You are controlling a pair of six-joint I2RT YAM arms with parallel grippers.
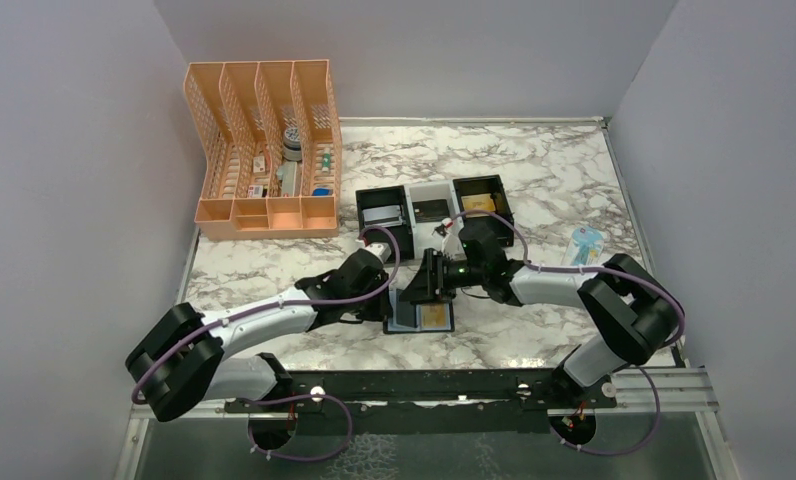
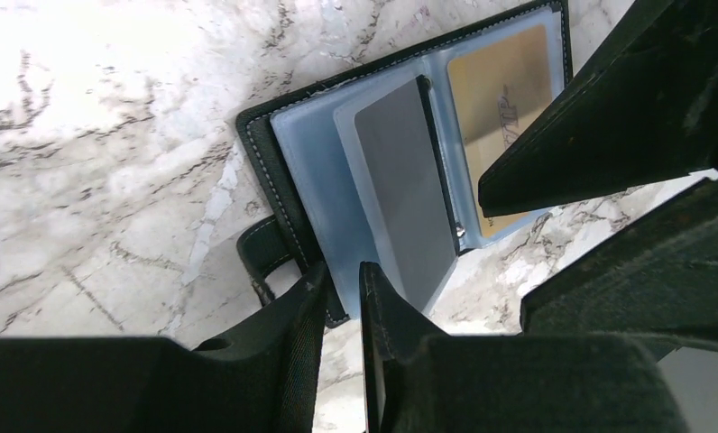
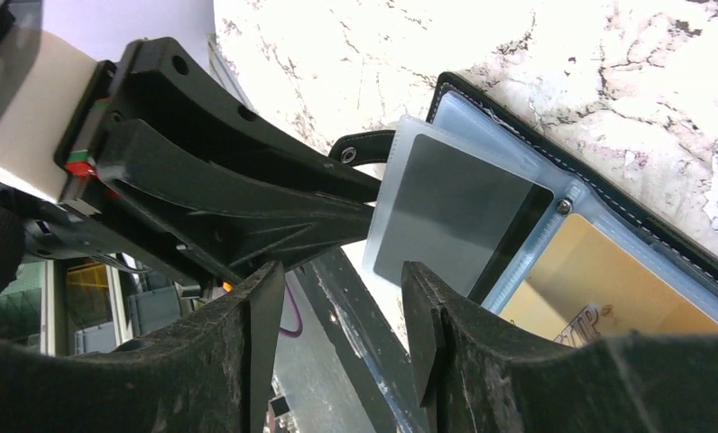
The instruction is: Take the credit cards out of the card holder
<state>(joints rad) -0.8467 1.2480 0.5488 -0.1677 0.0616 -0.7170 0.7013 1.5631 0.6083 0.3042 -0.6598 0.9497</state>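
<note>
We see the card holder lying open on the marble table, at the lower centre of the overhead view, between the two arms. Its black cover faces down and its blue-grey plastic sleeves face up. A dark grey card sits in the middle sleeve, which stands raised off the rest. A gold card lies in the sleeve at the upper right of the left wrist view. The snap tab sticks out from the holder's left edge in that view.

The left gripper comes in at the bottom of that frame with its jaws narrow. The holder's near edge, cover and sleeve together, shows beyond them, and it is not pinched. The right gripper stands about half spread at the bottom of the right wrist view with nothing between its fingers. The corner of the grey card's sleeve lies just beside its right finger.

Further out, just above the grippers in the overhead view, three small square trays stand in a row. An orange mesh organiser stands at the upper left.
</note>
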